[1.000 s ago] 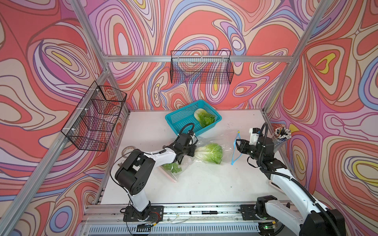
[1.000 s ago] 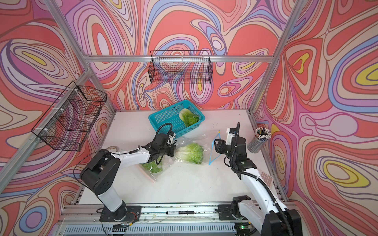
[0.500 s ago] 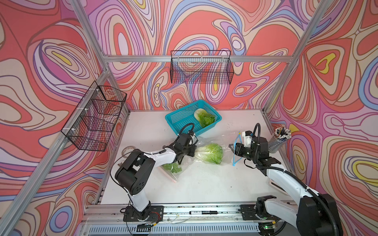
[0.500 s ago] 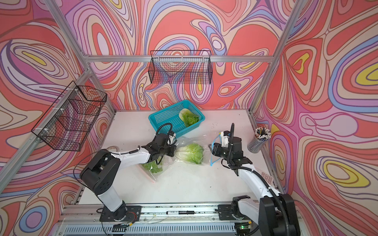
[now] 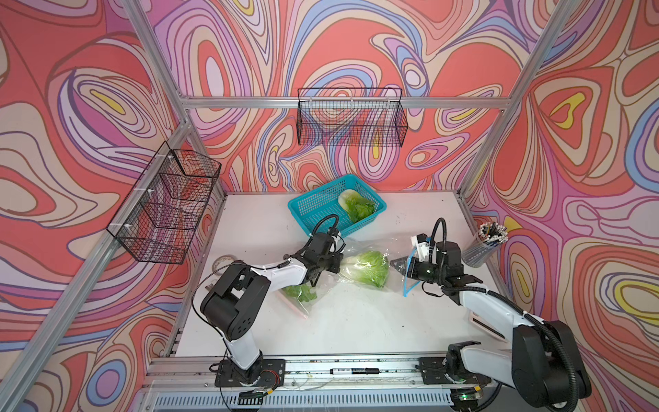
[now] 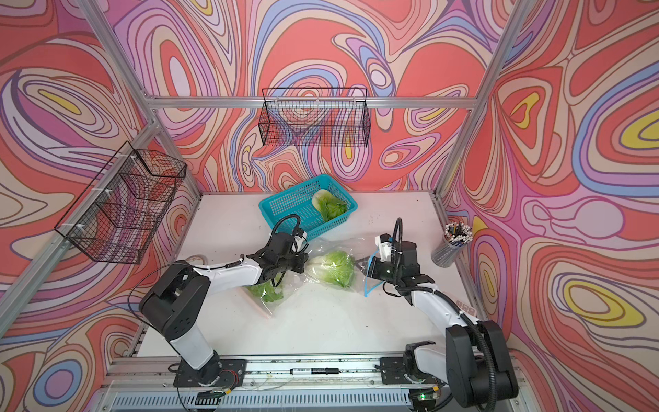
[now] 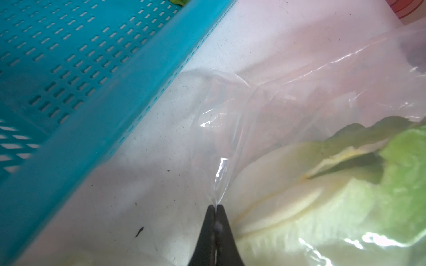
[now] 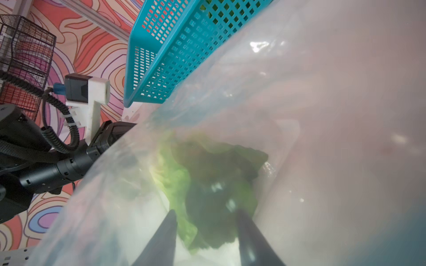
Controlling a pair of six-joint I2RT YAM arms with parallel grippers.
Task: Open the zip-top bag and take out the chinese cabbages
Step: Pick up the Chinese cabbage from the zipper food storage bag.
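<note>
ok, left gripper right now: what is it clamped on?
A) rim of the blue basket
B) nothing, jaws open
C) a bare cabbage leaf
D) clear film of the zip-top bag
D: in the left wrist view the left gripper has its jaws shut on a pinched fold of the zip-top bag. The cabbage lies behind the film and the basket stands off to the side, untouched.

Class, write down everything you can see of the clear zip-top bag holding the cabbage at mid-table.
The zip-top bag is clear, glossy film, crinkled, with a blue zip strip at its open mouth. It lies on the table by the teal basket, one chinese cabbage inside. The left gripper is shut on a fold of its film; the right gripper, jaws apart, reaches in at the mouth.
</note>
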